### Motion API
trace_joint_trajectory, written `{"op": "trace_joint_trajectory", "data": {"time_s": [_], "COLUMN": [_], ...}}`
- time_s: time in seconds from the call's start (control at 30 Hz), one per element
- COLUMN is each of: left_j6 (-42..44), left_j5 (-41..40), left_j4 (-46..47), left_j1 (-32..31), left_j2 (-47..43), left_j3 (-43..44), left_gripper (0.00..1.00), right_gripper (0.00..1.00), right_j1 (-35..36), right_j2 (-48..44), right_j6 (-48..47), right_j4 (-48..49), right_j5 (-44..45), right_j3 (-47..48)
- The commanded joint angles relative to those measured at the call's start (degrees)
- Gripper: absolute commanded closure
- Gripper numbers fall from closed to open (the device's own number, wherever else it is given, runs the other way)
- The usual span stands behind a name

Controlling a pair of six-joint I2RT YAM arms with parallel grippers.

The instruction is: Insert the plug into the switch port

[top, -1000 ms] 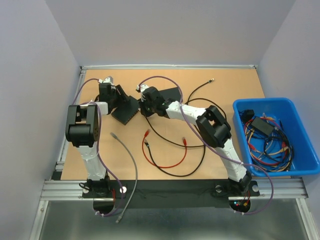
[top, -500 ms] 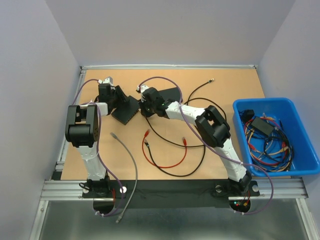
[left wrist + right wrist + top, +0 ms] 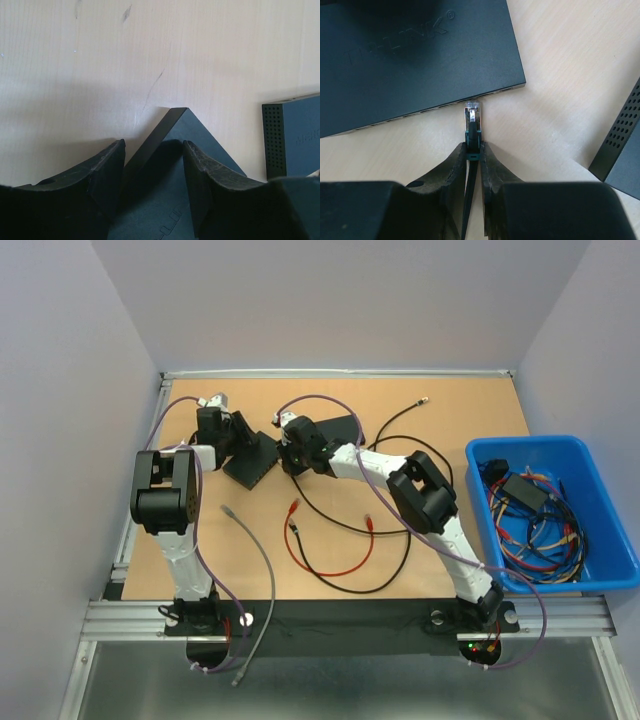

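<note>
We see the switch lying on the far left part of the bench. The left jaws are part open around one of its corners, with one finger beside the edge and the other over the top face. The right jaws are closed on the rear of the plug, and its black cable trails back between them. The plug points straight at the switch's port face. Its tip sits right at the row of ports, and we cannot tell whether it is inside one. A second black box with a perforated side lies just to the right of the switch. Nearer on the bench lie a red cable and a grey cable. A blue bin holding more cables stands at the right edge.
</note>
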Motion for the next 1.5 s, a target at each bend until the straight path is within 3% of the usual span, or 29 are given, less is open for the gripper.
{"op": "trace_joint_trajectory", "data": {"time_s": [0.0, 0.3, 0.83, 1.47], "left_j6": [2.28, 5.62, 5.89, 5.45], "left_j5": [2.71, 3.77, 3.15, 2.19], "left_j4": [-1.14, -5.18, -6.24, -6.33], "left_j1": [-1.68, -3.53, -3.79, -3.79], "left_j2": [-0.88, 1.5, 1.68, 1.76], "left_j3": [1.08, 4.94, 5.21, 5.21], "left_gripper": [0.41, 0.44, 0.44, 0.44], "right_gripper": [1.0, 1.0, 1.0, 1.0], "right_j1": [0.89, 0.89, 1.6, 3.97], "right_j2": [0.94, 0.94, 0.5, 0.86], "right_j6": [0.39, 0.22, -0.75, 0.83], "right_j4": [0.09, -1.13, -3.33, -4.21], "right_j5": [0.29, 0.11, 4.42, 2.22], "right_j3": [3.17, 5.99, 7.75, 9.68]}}
